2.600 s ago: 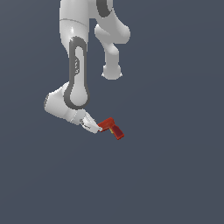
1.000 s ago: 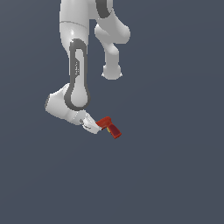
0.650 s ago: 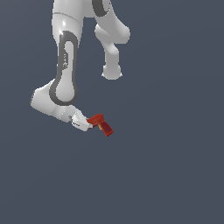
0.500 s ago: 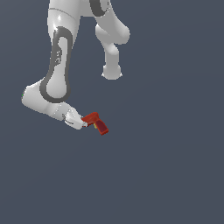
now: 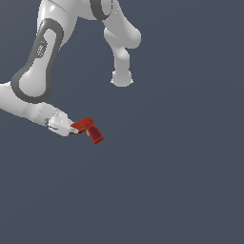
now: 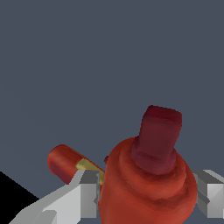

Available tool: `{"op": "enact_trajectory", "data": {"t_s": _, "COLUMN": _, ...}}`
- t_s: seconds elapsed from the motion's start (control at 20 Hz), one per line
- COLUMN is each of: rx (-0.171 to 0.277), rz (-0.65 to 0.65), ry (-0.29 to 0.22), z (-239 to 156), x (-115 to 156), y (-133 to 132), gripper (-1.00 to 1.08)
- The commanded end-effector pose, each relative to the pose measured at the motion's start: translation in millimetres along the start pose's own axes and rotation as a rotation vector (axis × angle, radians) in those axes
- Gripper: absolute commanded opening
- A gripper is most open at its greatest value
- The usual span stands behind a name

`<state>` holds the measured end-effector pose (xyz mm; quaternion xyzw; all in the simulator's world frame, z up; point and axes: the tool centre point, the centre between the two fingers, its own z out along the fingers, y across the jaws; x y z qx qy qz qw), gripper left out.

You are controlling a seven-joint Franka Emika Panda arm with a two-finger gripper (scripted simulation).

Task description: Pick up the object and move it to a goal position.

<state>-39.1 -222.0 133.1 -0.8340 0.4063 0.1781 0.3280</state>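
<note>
The object is a small red drill-shaped item (image 5: 88,128) with a darker red handle angled down toward the exterior view's right. My gripper (image 5: 74,128) is shut on its body and holds it in the air, toward the exterior view's left. In the wrist view the red object (image 6: 148,188) fills the space between my two grey fingers (image 6: 87,192), with its handle pointing out to the left and a yellowish mark beside one finger. My gripper's midpoint in the wrist view (image 6: 148,197) lies on the object.
The white arm (image 5: 38,71) bends down from the top at the exterior view's left. A second white link end (image 5: 122,76) hangs near the top centre. The ground is a plain dark blue-grey surface.
The arm has swung toward the exterior view's left, carrying the red object with it. The gripper stays shut on the object.
</note>
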Motion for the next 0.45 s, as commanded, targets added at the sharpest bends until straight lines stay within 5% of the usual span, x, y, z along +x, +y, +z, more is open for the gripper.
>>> {"op": "enact_trajectory", "data": {"t_s": 0.0, "rx": 0.000, "rz": -0.003, "ry": 0.000, "z": -12.1, "x": 1.8, "y": -0.6, "gripper": -1.00}}
{"op": "enact_trajectory", "data": {"t_s": 0.4, "rx": 0.003, "rz": -0.005, "ry": -0.001, "z": -22.8, "x": 5.2, "y": -0.6, "gripper": -1.00}}
